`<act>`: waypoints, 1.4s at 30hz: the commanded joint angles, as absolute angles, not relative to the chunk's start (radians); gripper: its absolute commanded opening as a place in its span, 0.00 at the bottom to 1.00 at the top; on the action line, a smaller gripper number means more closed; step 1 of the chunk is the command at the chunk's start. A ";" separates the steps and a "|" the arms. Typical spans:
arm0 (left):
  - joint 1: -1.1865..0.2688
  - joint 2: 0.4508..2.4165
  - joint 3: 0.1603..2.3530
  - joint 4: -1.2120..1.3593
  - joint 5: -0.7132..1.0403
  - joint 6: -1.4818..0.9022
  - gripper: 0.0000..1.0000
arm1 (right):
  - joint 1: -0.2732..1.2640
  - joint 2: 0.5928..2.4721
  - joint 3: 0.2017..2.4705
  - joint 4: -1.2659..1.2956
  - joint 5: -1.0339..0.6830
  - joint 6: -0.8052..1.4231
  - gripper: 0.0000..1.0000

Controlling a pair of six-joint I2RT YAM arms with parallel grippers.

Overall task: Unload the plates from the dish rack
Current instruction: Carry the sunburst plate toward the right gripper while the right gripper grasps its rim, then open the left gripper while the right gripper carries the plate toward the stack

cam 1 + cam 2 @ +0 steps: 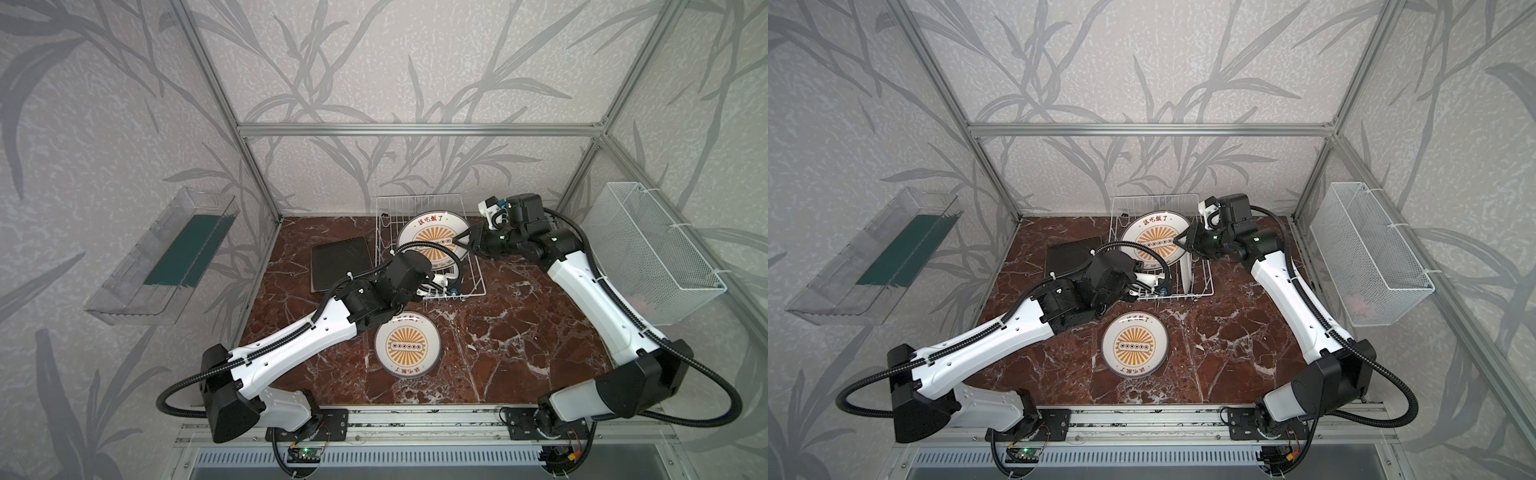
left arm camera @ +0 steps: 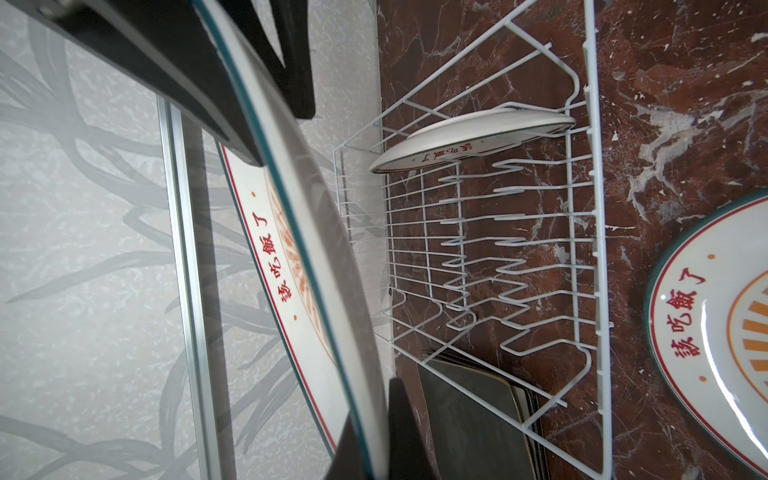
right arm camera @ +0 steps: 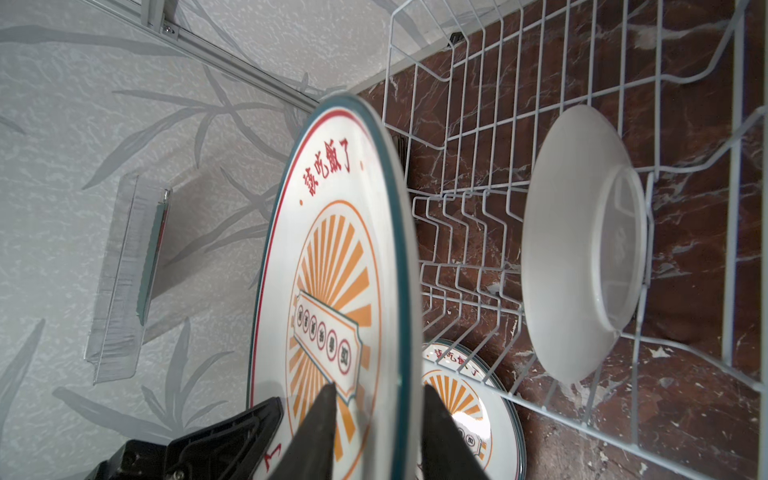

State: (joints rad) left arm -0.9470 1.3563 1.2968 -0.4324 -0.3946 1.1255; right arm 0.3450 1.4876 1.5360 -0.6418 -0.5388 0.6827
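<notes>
**Stack of black plates**: lies flat on the table, to the left of the left gripper and just outside the left wall of the dish rack.

**Left gripper:** fingers pressed together on the lower rim of a round white plate, one finger on each face. In both top views the jaws are hidden under the arm's own wrist; the left wrist view shows the pinch. The held plate stands raised on edge above the rack, printed face toward the camera head.

**Flat round plate**: rests face up on the table, on the near side of the left gripper and apart from the rack.

**Dish rack:** sits directly beneath both grippers. One more round plate stands upright between the tines at the rack's right end, below the right gripper and apart from the held plate.

**Right gripper:** reaches in from the right to the held plate's right rim. Its fingers straddle that rim narrowly, one over the printed face and one behind the back. They are not yet pressing on the plate.
</notes>
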 commanded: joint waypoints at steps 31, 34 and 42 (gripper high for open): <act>-0.772 1.134 1.344 -0.591 0.019 0.508 0.99 | 0.164 1.113 1.205 -0.525 -0.770 0.685 0.00; -0.703 1.074 1.329 -0.571 0.120 0.408 0.99 | 0.164 1.035 1.133 -0.605 -0.782 0.603 0.00; -0.621 1.028 1.287 -0.524 0.234 0.200 0.99 | 0.225 0.810 0.855 -0.583 -0.752 0.696 0.00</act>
State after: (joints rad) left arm -0.6514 1.0336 1.3148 -0.5468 0.1562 0.3363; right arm 0.1951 0.8646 0.8921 -0.5941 -0.7391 0.6682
